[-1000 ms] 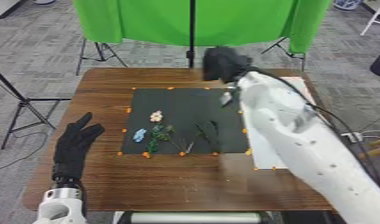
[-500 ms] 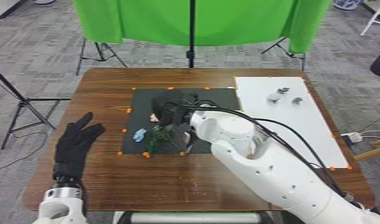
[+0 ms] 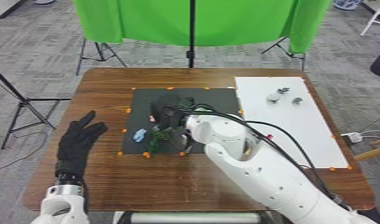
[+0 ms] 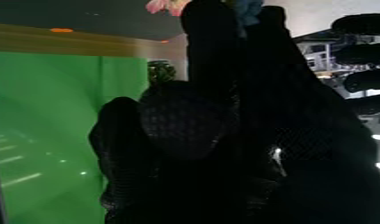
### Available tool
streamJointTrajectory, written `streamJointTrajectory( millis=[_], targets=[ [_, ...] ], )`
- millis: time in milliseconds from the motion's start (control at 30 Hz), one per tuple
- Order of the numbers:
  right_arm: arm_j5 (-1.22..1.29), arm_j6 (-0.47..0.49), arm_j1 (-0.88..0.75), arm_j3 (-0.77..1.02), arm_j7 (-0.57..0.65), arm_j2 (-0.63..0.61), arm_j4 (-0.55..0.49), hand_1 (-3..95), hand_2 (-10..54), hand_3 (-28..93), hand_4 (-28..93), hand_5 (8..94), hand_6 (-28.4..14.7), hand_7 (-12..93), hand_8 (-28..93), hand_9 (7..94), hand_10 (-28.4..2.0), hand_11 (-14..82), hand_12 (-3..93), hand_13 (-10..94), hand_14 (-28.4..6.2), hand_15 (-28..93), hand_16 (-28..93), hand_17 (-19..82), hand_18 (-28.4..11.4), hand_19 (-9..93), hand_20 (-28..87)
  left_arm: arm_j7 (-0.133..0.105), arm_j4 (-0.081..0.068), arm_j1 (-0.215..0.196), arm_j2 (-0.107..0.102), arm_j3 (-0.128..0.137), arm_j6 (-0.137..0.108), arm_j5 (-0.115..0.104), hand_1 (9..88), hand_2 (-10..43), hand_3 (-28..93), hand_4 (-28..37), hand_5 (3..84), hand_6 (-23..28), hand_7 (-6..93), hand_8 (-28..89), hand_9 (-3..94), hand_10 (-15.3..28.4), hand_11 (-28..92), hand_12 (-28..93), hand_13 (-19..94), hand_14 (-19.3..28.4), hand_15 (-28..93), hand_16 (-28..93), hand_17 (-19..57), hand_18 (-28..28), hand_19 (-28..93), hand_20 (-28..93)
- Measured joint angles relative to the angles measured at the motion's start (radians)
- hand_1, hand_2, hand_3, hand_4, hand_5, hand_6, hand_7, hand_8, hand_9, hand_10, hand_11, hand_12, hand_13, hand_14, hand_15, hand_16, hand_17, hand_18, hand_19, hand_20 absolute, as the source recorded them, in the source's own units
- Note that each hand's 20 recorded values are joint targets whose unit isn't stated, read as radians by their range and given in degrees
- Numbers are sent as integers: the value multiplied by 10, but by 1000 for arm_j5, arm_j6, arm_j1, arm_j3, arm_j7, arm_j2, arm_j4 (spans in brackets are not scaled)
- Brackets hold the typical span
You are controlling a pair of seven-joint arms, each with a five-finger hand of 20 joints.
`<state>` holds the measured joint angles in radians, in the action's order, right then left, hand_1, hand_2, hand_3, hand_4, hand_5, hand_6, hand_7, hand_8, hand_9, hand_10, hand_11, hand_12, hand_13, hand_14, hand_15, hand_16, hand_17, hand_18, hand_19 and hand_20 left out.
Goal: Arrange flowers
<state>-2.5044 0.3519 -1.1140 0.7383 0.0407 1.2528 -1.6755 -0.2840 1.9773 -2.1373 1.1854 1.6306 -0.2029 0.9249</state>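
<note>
Two hands answer to me: the left hand (image 3: pixel 75 145) lies open, left of the dark mat (image 3: pixel 138 100). On that mat, the blue flower (image 3: pixel 139 134) has its long axis near-to-far, far end leaning slightly right; green stems (image 3: pixel 154 144) beside it run nearly straight. Whether my right hand (image 3: pixel 167 107), over the mat, clamps anything, I can't tell. I'd pinch one stem, sparing petals.

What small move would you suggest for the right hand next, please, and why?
I would probably ease the right hand slightly toward the pink flower and try to grasp it: the hand is over the black mat, close beside that flower, which looks like the handiest candidate.
</note>
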Motion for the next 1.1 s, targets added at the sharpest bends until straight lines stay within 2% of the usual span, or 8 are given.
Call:
streamJointTrajectory(
  millis=[633, 800, 967, 1100],
  targets=[
    [-81, 9, -22, 17, -42, 18, 35, 554, -95, 517, -147, 682, 40, 189, 66, 827, -91, 151, 366, 879, -15, 590, 336, 603, -104, 932, 556, -1, 0, -1, 1, 1, 2, 0, 166, 27, 650, -283, 430, 37, 89, -40, 469, 138, 210, 170, 380, 163, 205, 69, 55, 142, 102, 260],
    [-95, 16, -22, 26, -49, 18, 39, 503, -95, 585, -170, 659, 45, 178, 32, 815, -95, 183, 339, 878, -16, 591, 336, 602, -106, 932, 556, -1, 0, -1, 1, 2, 4, 0, 168, 27, 649, -283, 430, 37, 90, -40, 469, 138, 209, 169, 380, 163, 205, 69, 55, 141, 101, 259],
    [-117, 31, -22, 32, -59, 17, 39, 454, -95, 626, -174, 632, 48, 170, -89, 792, -106, 240, 261, 875, -19, 591, 336, 598, -107, 932, 555, -1, 0, -2, 1, 3, 4, 0, 169, 26, 650, -283, 429, 37, 91, -40, 469, 138, 209, 169, 380, 163, 204, 69, 54, 142, 101, 259],
    [-126, 40, -21, 32, -63, 15, 38, 438, -95, 629, -170, 616, 46, 165, -98, 787, -111, 249, 242, 874, -19, 590, 335, 597, -109, 932, 554, -2, 1, -3, 2, 4, 4, 0, 170, 26, 650, -283, 429, 36, 91, -41, 468, 138, 209, 170, 380, 163, 204, 69, 54, 142, 101, 259]
  ],
)
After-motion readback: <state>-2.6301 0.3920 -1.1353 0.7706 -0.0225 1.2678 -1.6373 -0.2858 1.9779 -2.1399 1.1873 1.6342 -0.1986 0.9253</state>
